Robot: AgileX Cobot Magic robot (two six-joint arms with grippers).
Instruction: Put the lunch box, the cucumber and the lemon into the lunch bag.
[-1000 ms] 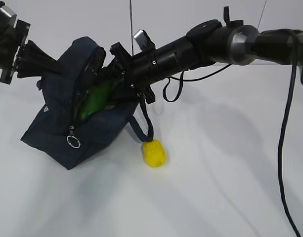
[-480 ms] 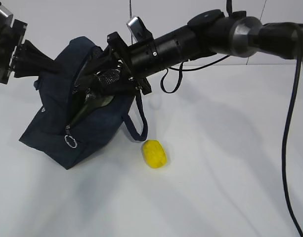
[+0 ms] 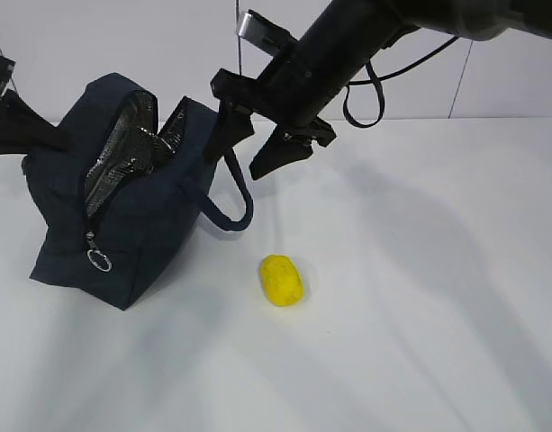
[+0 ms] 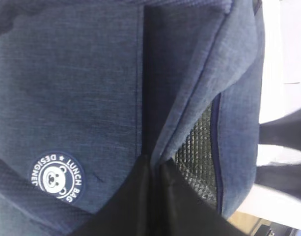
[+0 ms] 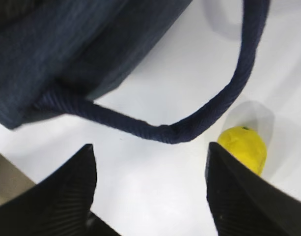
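Note:
The navy lunch bag point(image 3: 140, 225) stands at the left, its top zipped open and silver lining point(image 3: 113, 166) showing. My left gripper point(image 3: 58, 144) is shut on the bag's far rim; the left wrist view shows the fingers point(image 4: 140, 196) pinching the fabric edge of the bag point(image 4: 67, 73). My right gripper point(image 3: 232, 167) is open and empty, above the bag's loop handle point(image 3: 230, 207), and in the right wrist view point(image 5: 149, 146) the handle point(image 5: 165, 132) hangs just beyond it. The lemon point(image 3: 281, 279) lies on the table right of the bag and shows in the right wrist view point(image 5: 243, 147). The cucumber and lunch box are out of sight.
The zipper's metal ring pull point(image 3: 99, 261) hangs on the bag's front corner. The white table point(image 3: 420, 297) stretches to the right of the lemon. A pale wall stands behind.
My right gripper has pulled out of the bag, up and to the right, and is open. The green cucumber no longer shows in the opening. The bag now stands more upright.

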